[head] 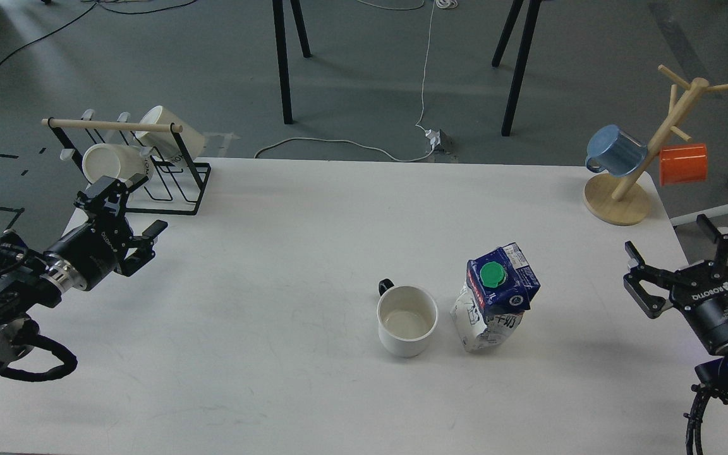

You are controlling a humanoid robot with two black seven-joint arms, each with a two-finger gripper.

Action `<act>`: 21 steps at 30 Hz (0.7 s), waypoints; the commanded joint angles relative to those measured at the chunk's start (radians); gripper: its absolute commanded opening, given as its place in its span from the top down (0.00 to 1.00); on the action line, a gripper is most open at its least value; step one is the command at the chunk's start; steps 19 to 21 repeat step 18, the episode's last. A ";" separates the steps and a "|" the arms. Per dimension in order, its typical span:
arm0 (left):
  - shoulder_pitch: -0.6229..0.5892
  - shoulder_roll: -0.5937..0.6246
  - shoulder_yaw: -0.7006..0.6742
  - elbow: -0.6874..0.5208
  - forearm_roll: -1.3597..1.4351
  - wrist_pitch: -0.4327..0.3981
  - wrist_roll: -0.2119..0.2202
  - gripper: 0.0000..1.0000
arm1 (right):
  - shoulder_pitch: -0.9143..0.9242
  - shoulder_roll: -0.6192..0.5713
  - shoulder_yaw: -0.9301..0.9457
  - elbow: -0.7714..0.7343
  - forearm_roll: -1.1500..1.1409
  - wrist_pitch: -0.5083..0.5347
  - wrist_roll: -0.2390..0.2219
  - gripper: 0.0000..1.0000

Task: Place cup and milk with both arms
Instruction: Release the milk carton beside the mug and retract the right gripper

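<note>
A white cup (406,319) with a dark handle stands upright and empty near the middle of the white table (313,215). Right beside it stands a blue and white milk carton (495,296) with a green cap, upright and a little crumpled. My right gripper (686,253) is open and empty at the table's right edge, well away from the carton. My left gripper (129,212) is open and empty at the table's left side, just in front of the black rack.
A black wire rack (143,170) with two white mugs stands at the back left corner. A wooden mug tree (632,183) holding a blue mug and an orange mug stands at the back right corner.
</note>
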 commanded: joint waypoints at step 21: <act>0.000 -0.001 0.000 0.000 0.000 0.000 0.000 0.01 | 0.274 0.114 -0.146 -0.047 -0.113 0.000 0.001 0.01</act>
